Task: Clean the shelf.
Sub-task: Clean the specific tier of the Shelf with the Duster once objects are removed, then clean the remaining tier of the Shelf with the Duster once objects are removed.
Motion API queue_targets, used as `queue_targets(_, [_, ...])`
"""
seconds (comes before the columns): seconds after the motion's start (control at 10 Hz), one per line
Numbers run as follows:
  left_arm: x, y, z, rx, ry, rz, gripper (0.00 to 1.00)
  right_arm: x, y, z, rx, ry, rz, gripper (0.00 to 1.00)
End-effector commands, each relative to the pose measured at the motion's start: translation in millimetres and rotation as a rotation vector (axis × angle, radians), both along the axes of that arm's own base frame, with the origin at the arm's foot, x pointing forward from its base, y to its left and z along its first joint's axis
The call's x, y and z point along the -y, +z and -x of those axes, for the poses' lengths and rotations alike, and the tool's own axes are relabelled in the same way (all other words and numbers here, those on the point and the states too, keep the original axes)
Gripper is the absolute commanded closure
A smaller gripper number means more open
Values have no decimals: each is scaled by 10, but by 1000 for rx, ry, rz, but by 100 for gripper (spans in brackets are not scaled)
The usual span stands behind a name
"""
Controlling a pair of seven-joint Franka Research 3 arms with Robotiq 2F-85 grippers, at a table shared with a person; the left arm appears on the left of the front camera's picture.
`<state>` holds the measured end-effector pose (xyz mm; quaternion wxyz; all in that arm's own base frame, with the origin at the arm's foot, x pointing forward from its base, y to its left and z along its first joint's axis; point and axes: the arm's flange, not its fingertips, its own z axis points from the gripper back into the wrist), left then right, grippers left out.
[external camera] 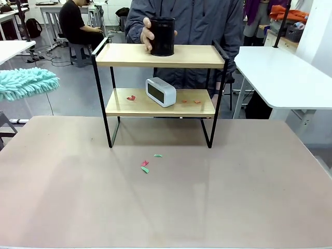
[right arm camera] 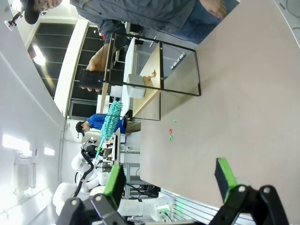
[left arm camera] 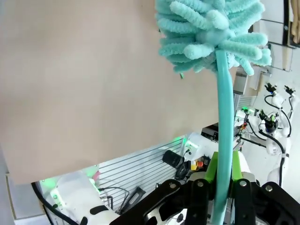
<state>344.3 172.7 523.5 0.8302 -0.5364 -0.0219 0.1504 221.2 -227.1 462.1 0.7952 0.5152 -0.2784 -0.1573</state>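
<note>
Approach step: clamping teal duster (external camera: 26, 83) tight in left pincer (left arm camera: 224, 168), at nine o'clock of shelf (external camera: 129, 55), with right pincer (right arm camera: 169, 177) spread wide, empty. Next: swinging in, brushing red scraps (external camera: 131, 97) off.

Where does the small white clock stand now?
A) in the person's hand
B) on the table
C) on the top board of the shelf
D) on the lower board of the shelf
D: the small white rectangular clock stands on the lower wooden board of the two-tier shelf of light wood and black metal, near red scraps; the person's hand holds a black cylindrical cup on the tier above.
</note>
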Motion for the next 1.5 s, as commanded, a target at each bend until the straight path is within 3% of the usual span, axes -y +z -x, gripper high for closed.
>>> queue_targets(0.0, [-28,40,131,34,-27,10,89,9,20,-17,35,4,1,0])
queue_targets(1.4, [-28,40,131,34,-27,10,89,9,20,-17,35,4,1,0])
